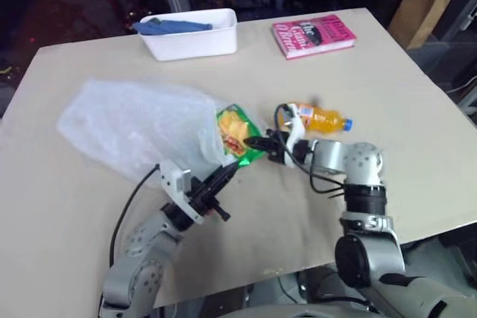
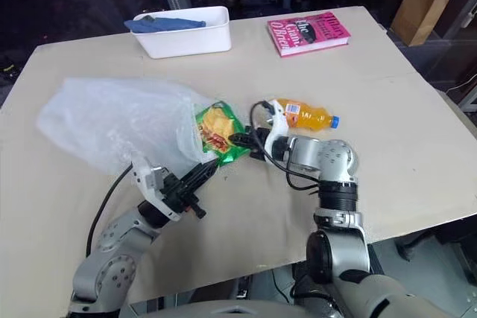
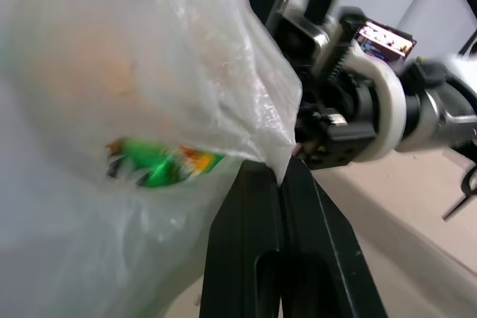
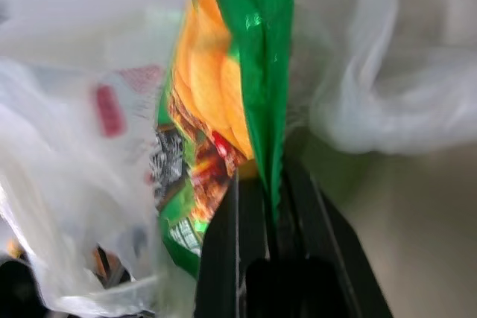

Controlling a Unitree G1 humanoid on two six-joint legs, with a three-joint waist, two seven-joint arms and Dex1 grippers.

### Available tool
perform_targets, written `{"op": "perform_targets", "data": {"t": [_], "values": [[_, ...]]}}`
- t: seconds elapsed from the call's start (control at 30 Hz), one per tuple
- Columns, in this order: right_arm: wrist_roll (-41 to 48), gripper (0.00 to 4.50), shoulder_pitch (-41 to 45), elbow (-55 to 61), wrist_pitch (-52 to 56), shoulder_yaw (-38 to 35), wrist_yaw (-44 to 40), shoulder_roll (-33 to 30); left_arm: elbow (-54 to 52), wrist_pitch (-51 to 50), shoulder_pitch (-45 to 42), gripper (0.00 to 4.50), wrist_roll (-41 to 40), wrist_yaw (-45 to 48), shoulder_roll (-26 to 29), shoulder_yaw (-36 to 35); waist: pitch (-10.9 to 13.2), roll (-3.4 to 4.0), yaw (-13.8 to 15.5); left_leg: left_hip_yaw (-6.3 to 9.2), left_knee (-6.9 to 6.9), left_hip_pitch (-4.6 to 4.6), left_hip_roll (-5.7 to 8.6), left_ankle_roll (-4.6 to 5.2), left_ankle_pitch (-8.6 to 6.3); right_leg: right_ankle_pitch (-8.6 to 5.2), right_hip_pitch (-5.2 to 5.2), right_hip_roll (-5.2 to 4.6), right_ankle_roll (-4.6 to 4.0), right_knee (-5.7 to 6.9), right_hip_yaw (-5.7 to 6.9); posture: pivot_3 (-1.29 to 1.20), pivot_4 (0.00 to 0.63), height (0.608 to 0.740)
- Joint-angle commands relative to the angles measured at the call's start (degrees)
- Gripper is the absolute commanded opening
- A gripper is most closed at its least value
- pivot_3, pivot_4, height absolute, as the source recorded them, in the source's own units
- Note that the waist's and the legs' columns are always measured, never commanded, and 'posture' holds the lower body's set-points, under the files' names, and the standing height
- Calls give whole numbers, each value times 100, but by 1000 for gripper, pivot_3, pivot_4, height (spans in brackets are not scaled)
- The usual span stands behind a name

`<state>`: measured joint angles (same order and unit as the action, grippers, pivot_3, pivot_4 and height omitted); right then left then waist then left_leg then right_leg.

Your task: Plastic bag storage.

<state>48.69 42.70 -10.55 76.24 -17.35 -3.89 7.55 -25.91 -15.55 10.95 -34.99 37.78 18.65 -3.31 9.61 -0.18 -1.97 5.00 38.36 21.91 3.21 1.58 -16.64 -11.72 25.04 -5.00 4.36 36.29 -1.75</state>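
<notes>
The plastic bag (image 1: 138, 128) lies crumpled on the table's left half, translucent white, its mouth facing right. My left gripper (image 1: 227, 173) is shut on the bag's near rim (image 3: 279, 161). A green chips packet (image 1: 237, 133) sticks partly into the bag's mouth. My right gripper (image 1: 257, 143) is shut on the packet's edge (image 4: 272, 132), coming from the right. The part of the packet inside the bag shows dimly through the film (image 3: 160, 165).
An orange drink bottle (image 1: 317, 118) lies just behind my right wrist. A white tub (image 1: 190, 33) holding a blue cloth sits at the back, a pink book (image 1: 313, 35) to its right. A brown paper bag (image 1: 419, 9) stands beyond the table's far right corner.
</notes>
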Motion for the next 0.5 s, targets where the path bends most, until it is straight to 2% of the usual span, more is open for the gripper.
{"op": "perform_targets", "data": {"t": [0.03,0.23,0.4,0.5], "values": [[-18,32,459,-191,-402,131,123,674,-93,129,-2,0,15,91,39,4,0,0,-7,0,1,0,2,0,0,0,-1,-1,0,0,0,0,150,740],[177,32,948,-501,-804,438,139,1012,11,199,80,0,75,142,23,-2,0,1,-65,-10,-2,0,-4,-7,4,-1,16,9,-2,17,-10,0,150,740],[229,32,1051,-707,-1273,602,347,1180,19,177,133,0,64,176,20,37,-1,1,-57,-13,0,-1,-4,-7,5,-1,16,8,-2,20,-14,0,150,740],[509,32,1033,-555,-1143,839,132,1125,16,166,179,0,48,209,32,26,0,2,-65,-14,0,-1,-3,-7,5,-1,17,7,-2,22,-16,0,150,740]]}}
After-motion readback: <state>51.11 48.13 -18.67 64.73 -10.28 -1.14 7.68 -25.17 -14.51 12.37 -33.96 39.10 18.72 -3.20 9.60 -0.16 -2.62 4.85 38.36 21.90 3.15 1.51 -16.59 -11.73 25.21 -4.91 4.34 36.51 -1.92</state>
